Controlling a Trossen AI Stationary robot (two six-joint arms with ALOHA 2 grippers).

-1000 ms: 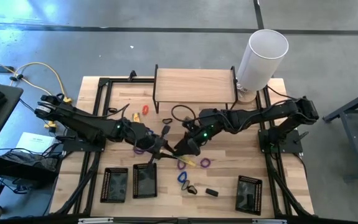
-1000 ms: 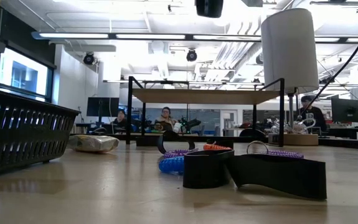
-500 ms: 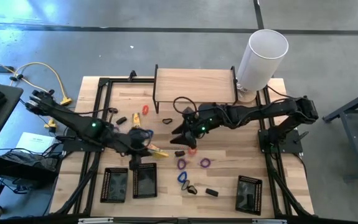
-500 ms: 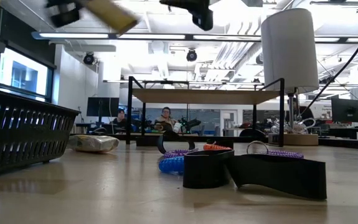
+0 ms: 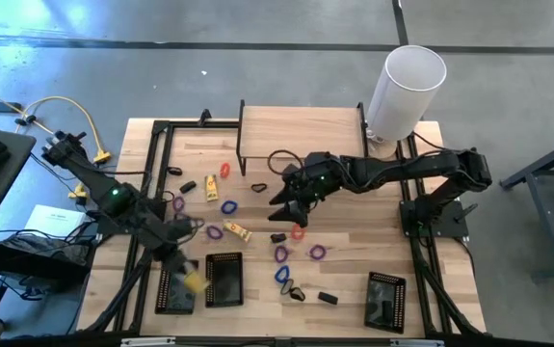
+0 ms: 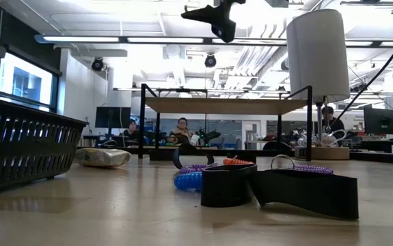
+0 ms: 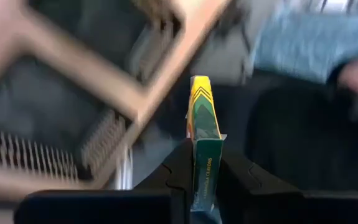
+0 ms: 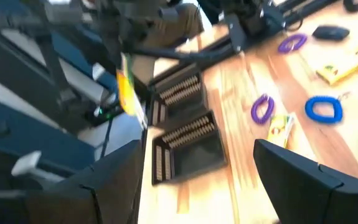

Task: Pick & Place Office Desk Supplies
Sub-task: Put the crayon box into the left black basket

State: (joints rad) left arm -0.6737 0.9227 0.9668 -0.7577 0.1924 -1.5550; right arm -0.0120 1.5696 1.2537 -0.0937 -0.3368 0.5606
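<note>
Yellow-and-green packet [image 7: 202, 140], purple loop [image 5: 316, 253], blue loop [image 5: 228, 207], black mesh tray [image 5: 224, 280].

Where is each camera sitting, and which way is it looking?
High view: above, looking straight down at the table and both arms.
Low view: at tabletop height, looking across; the right end effector hangs overhead.
Left wrist view: on the left arm; its end effector grips a yellow packet.
Right wrist view: on the right arm, facing the mesh trays.
Shared: high and right wrist views both show the packet and trays.

black mesh trays [image 5: 224, 280], tall white cylinder [image 5: 407, 89], wooden shelf [image 5: 301, 132].
</note>
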